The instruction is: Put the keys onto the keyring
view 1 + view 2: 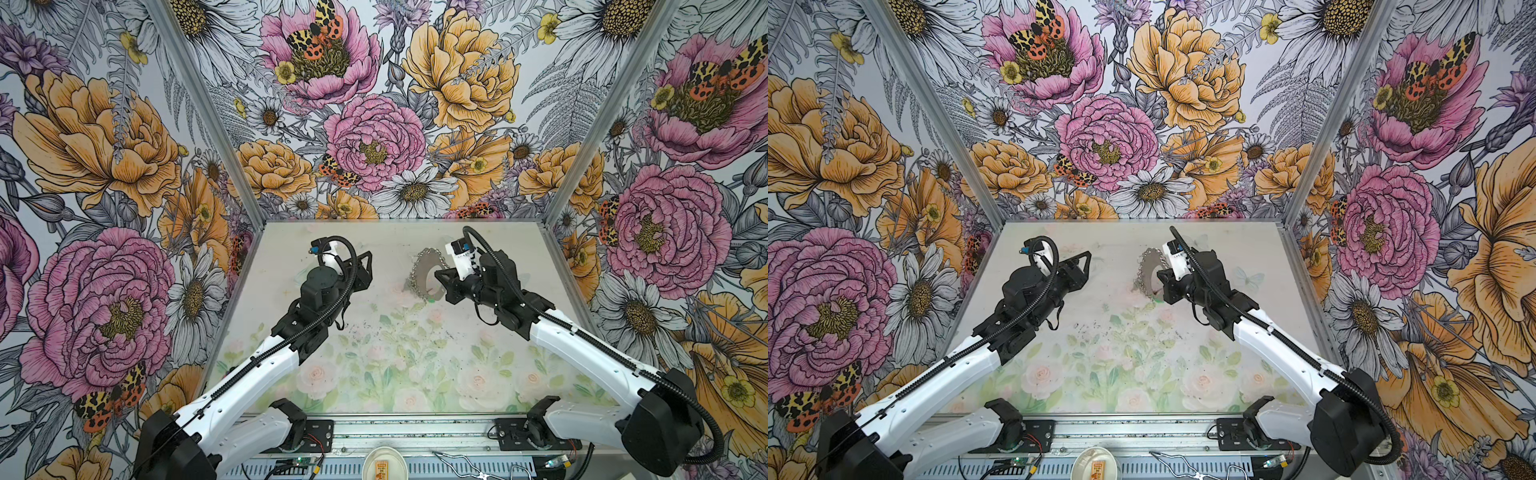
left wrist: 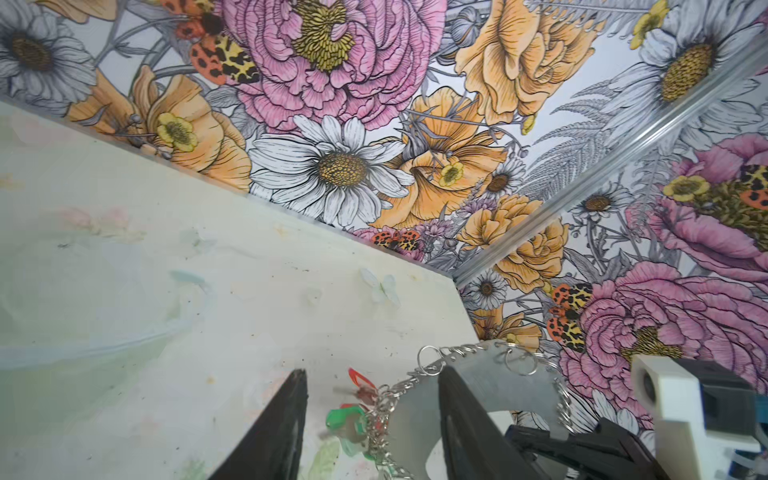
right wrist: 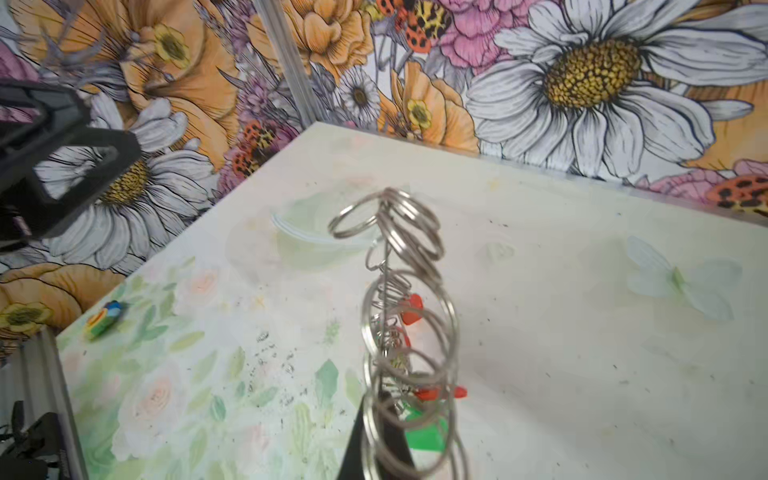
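Right wrist view shows you the keyring [image 3: 403,291] edge-on, standing up, with red and green keys [image 3: 411,309] hanging off it. Only this view shows a small green and yellow thing [image 3: 102,320] far from the keyring, by the table [image 3: 582,332] edge. In both top views the right gripper [image 1: 437,277] is pinched tight on the keyring's rim. The left gripper [image 1: 368,270] has its jaws apart and holds nothing. It is apart from the keyring, with bare table between them.
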Action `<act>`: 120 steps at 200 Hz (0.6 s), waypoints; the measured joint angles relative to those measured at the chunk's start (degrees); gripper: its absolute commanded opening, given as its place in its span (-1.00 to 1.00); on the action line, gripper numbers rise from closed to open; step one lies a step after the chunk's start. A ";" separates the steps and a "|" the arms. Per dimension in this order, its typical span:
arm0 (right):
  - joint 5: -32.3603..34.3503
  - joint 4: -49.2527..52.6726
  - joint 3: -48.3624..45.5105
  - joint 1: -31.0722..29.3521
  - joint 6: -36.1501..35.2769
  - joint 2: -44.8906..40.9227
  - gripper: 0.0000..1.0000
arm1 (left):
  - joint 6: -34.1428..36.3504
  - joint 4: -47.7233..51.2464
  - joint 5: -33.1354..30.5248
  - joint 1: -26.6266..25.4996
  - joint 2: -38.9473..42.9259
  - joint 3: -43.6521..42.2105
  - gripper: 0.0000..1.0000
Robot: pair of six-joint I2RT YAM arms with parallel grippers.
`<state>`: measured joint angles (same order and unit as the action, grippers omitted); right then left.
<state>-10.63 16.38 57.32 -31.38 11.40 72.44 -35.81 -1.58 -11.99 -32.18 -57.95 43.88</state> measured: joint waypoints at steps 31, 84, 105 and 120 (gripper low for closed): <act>6.21 16.68 11.06 -3.30 -3.43 7.43 -1.00 | 1.51 1.68 -0.39 3.10 1.36 -2.54 0.13; 9.20 29.31 21.53 -7.43 -6.23 14.27 -1.00 | 2.29 3.65 -0.42 7.72 5.18 -7.23 0.17; 8.85 30.86 26.93 -9.25 -6.40 18.82 -1.00 | 3.02 4.76 -0.68 9.81 7.74 -8.50 0.19; 8.37 31.69 30.84 -10.56 -6.43 22.21 -1.00 | 3.45 5.46 -0.98 11.30 9.79 -9.35 0.20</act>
<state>-2.26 48.07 88.16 -41.93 4.97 94.65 -32.36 3.88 -12.97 -20.88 -48.16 34.52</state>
